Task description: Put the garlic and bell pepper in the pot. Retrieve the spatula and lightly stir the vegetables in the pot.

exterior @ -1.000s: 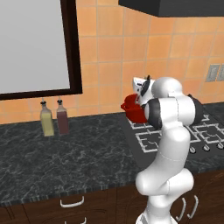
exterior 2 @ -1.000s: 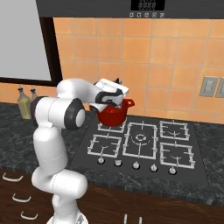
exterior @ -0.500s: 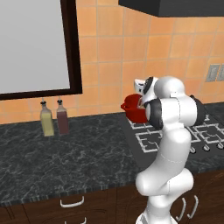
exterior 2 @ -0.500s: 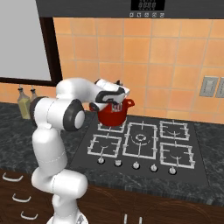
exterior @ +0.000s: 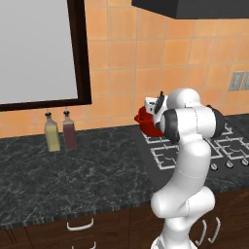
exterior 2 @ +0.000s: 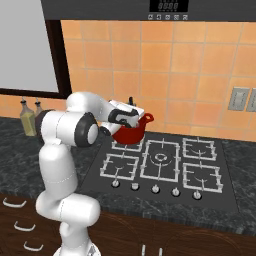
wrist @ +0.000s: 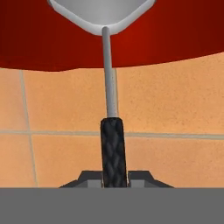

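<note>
Two bottles (exterior: 59, 130), one yellowish and one dark red, stand side by side at the back edge of the dark marbled counter (exterior: 73, 175), under the dark-framed window (exterior: 44, 48). To their right, the red pot (exterior 2: 131, 132) sits on the back-left burner of the stovetop (exterior 2: 165, 162), close to the orange tiled wall (exterior 2: 165, 70). The white arm bends over the counter's front edge and reaches to the pot, its gripper (wrist: 114, 175) clamped tight around the black textured handle of the spatula (wrist: 109, 87). In the hand view the thin grey shaft runs up from the handle to the silver head, which lies against the pot's red inside. Five burner grates fill the stovetop, and a row of knobs (exterior 2: 155, 187) lines its front edge.
</note>
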You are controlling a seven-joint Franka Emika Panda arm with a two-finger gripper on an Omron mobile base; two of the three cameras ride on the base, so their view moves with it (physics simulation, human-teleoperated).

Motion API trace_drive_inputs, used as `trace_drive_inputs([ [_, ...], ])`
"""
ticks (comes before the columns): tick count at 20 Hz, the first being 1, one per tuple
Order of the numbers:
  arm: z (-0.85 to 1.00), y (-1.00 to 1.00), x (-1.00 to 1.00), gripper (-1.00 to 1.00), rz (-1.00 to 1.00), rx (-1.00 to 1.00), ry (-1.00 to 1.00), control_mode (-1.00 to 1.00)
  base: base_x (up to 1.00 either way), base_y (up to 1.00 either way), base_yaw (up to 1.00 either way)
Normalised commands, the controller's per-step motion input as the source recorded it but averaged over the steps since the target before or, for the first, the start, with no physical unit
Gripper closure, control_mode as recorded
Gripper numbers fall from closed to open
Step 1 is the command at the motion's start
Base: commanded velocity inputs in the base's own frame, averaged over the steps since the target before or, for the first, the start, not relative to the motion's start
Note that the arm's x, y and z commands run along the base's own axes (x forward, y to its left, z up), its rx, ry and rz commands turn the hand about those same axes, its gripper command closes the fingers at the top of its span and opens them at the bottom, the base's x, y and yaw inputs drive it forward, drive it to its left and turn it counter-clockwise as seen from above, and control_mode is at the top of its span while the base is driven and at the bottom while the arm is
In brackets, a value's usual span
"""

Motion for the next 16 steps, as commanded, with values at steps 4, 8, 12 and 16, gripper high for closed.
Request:
trace_drive_inputs([
  [4,-0.07,0.00,0.00,1.00,0.00,0.01,-0.01,-1.00,0.00,0.00,0.00],
  [8,0.15,0.00,0.02,1.00,0.00,0.00,-0.13,-1.00,0.00,0.00,0.00],
  [12,0.17,0.00,0.01,1.00,0.00,0.00,-0.13,-1.00,0.00,0.00,0.00],
  [16,0.25,-0.01,-0.20,1.00,0.00,0.00,0.04,-1.00,0.00,0.00,0.00],
])
